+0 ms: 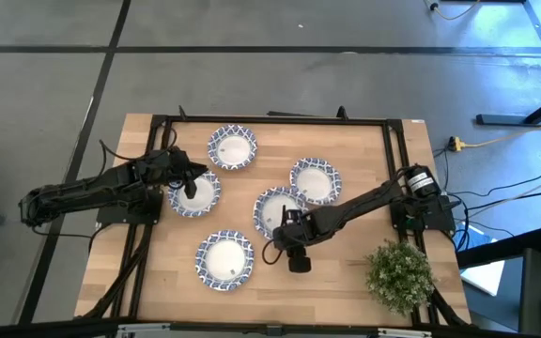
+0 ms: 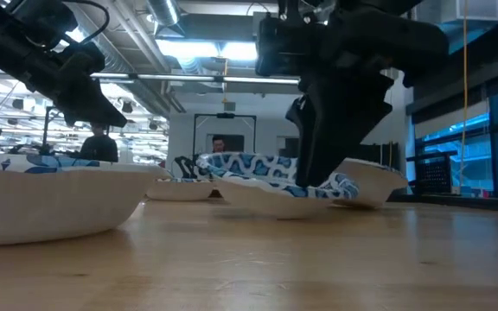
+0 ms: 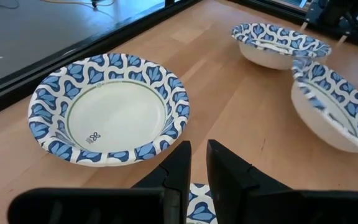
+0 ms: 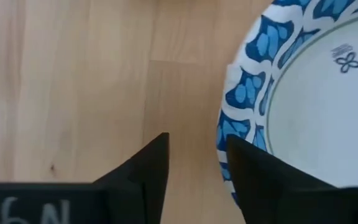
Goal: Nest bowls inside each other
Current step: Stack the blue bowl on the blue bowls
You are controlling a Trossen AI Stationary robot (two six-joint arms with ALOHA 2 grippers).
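Several white bowls with blue-patterned rims sit on their bases on the wooden table. My left gripper [image 1: 191, 180] [image 3: 197, 165] is slightly open and hovers over the far rim of the left bowl [image 1: 195, 194]; a strip of its pattern [image 3: 197, 200] shows below the fingers. In the low view my left gripper [image 2: 106, 117] ends well above the table. My right gripper [image 1: 283, 228] [image 4: 194, 162] is open and points down at the near-right rim of the middle bowl [image 1: 278, 208] [image 4: 303, 81]. Other bowls lie far left [image 1: 232, 146], far right [image 1: 315, 180] and near [image 1: 224, 259]. My right gripper comes from above at the middle bowl's near-right rim. One finger [image 4: 253, 174] stands over the rim band, the other [image 4: 151, 168] outside it over bare wood. Whether the finger touches the rim I cannot tell. In the low view this bowl [image 2: 353, 183] looks tilted.
A green potted plant [image 1: 400, 274] stands at the table's near right corner. A black frame [image 1: 270, 119] runs along the table's edges. Bare wood lies near the front edge [image 1: 317, 291]. A person [image 2: 102, 142] shows in the room beyond the table.
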